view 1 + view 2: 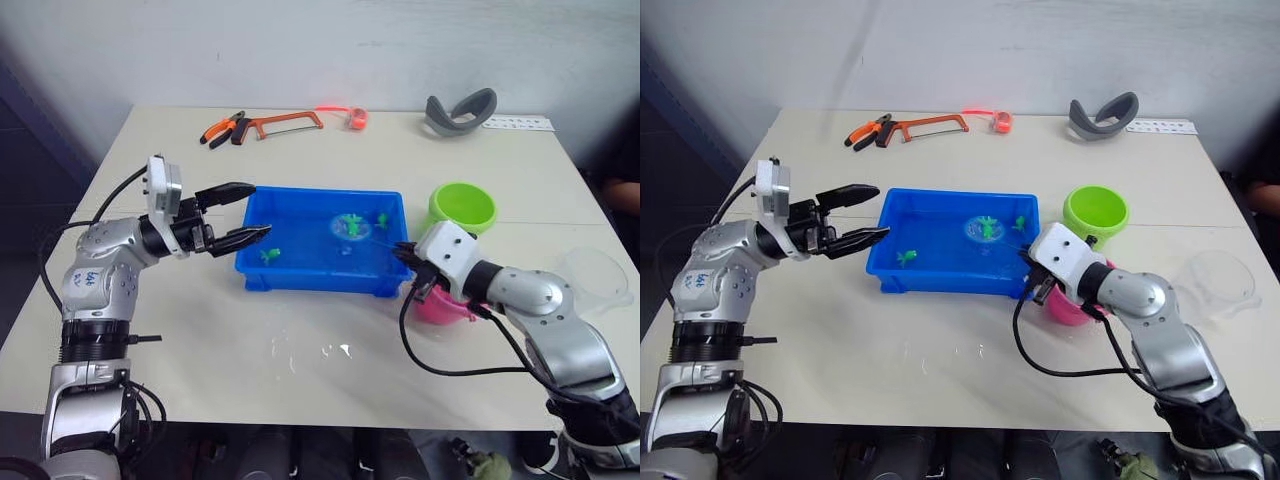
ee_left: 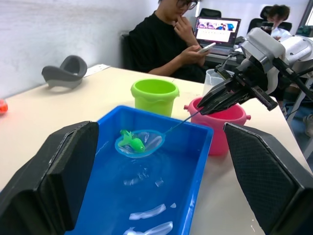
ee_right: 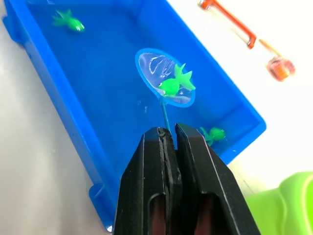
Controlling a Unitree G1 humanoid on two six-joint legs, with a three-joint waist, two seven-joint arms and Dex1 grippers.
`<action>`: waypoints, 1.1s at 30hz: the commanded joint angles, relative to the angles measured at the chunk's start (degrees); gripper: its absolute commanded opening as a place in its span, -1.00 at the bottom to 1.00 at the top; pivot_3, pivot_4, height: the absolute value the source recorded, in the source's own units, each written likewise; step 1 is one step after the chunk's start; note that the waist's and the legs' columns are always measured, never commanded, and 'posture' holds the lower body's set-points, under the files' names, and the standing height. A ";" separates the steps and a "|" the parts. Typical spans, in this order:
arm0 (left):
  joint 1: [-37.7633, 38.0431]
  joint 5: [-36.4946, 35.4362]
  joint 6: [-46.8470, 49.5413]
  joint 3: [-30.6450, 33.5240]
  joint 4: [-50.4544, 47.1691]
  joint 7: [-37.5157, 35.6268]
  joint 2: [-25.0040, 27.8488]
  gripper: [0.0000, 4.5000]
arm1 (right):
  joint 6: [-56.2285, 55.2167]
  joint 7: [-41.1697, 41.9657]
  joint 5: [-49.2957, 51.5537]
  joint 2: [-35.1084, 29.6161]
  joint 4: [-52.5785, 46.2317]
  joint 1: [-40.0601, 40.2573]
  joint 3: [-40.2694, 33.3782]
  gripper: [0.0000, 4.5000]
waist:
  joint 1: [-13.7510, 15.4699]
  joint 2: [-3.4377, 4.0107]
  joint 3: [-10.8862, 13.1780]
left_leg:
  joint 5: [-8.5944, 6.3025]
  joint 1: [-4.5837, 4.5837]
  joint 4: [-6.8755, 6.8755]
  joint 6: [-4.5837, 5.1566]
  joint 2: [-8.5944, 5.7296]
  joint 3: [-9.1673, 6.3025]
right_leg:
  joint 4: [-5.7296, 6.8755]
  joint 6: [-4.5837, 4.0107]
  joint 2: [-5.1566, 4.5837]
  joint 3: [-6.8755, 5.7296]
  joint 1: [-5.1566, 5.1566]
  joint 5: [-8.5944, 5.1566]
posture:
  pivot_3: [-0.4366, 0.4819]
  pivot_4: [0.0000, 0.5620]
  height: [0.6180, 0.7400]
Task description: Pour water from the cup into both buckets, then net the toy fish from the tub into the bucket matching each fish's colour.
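You've got a green fish [image 3: 175, 82] sitting in the net [image 3: 164, 76], and the hoop is lifted over the middle of the tub [image 1: 300, 272], so this looks like the carry stage for a green one. Your right gripper [image 3: 170, 138] is clamped tight on the thin handle, fingers pressed together with only the stem between them; that pinch near the handle's end gives you reach across the tub without dipping the wrist in. The hoop sits roughly level, which keeps the fish from sliding out.

Your destination, by my read, is the green bucket [image 1: 463, 207], at about one o'clock from the right gripper and just beyond the tub's far right corner. The pink bucket [image 2: 218, 118] sits right under that wrist, touching close to the tub's right end, so watch that you don't tip the catch there.

Two more green fish are in the tub: one [image 1: 269, 256] towards the left, another [image 1: 382, 219] near the far right corner. I can't make out any pink fish.

Your left gripper [image 1: 236, 214] hovers just off the tub's left end, at nine o'clock from it, fingers spread wide and grasping nothing; it touches nothing that I can see, though it's well placed to steady the tub. The cup [image 1: 596, 277] stands off at the table's right edge, at three o'clock from the pink bucket.
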 commanded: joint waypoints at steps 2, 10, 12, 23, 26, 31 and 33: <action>-3.08 0.52 -0.68 -1.09 1.67 -0.60 -0.88 0.97 | -2.61 0.67 0.92 -2.50 -5.49 2.55 -6.03 -1.00 | 0.01 0.00 0.00 | 0.00 0.01 0.00 0.00 0.01 0.00 | 0.01 0.00 0.00 0.01 0.00 0.00 | -0.05 -0.47 1.00; -5.72 1.77 -2.32 -3.00 4.86 -1.20 -4.50 0.97 | -5.51 -0.12 -0.28 -6.23 -6.74 7.40 -16.00 -1.00 | 0.06 -0.01 0.00 | 0.00 0.00 0.00 0.00 0.01 0.01 | 0.01 0.00 0.04 -0.03 0.00 0.00 | -0.05 -0.47 1.00; -6.30 1.99 -2.73 -3.38 5.40 -1.38 -5.46 0.97 | -8.75 -0.29 -2.47 -8.42 -4.70 9.41 -19.01 -1.00 | 0.13 -0.02 0.00 | 0.00 0.00 0.00 0.00 0.01 0.01 | 0.01 0.00 0.04 -0.03 0.00 0.00 | -0.05 -0.47 1.00; -8.25 2.84 -4.77 -4.78 7.71 -1.38 -10.25 0.97 | -36.37 -5.96 -19.92 -21.70 17.97 10.88 -19.66 -1.00 | -0.10 -0.02 0.01 | 0.01 0.05 0.01 0.02 0.03 0.10 | 0.03 0.02 0.06 0.02 0.02 0.01 | -0.05 -0.47 1.00; -8.34 2.91 -5.21 -4.88 7.95 -1.19 -11.13 0.97 | -45.73 -9.83 -27.23 -25.77 23.42 9.14 -15.91 -1.00 | -0.23 -0.01 0.01 | 0.02 0.10 0.01 0.00 0.05 0.15 | 0.06 0.01 0.07 0.09 0.00 0.01 | -0.05 -0.47 1.00; -8.10 2.85 -5.47 -4.87 7.69 -0.74 -12.25 0.97 | -54.61 -19.02 -40.36 -30.60 30.10 5.22 -10.47 -1.00 | -0.22 0.00 0.01 | 0.03 0.09 0.01 -0.02 0.05 0.16 | 0.05 0.01 0.04 0.22 0.00 0.01 | -0.05 -0.47 1.00; -7.98 2.85 -5.48 -4.86 7.60 -0.64 -12.50 0.97 | -55.16 -21.56 -44.36 -31.75 32.69 3.37 -8.74 -1.00 | -0.19 0.00 0.01 | 0.03 0.08 0.01 -0.02 0.06 0.15 | 0.04 0.01 0.04 0.26 0.00 0.01 | -0.05 -0.47 1.00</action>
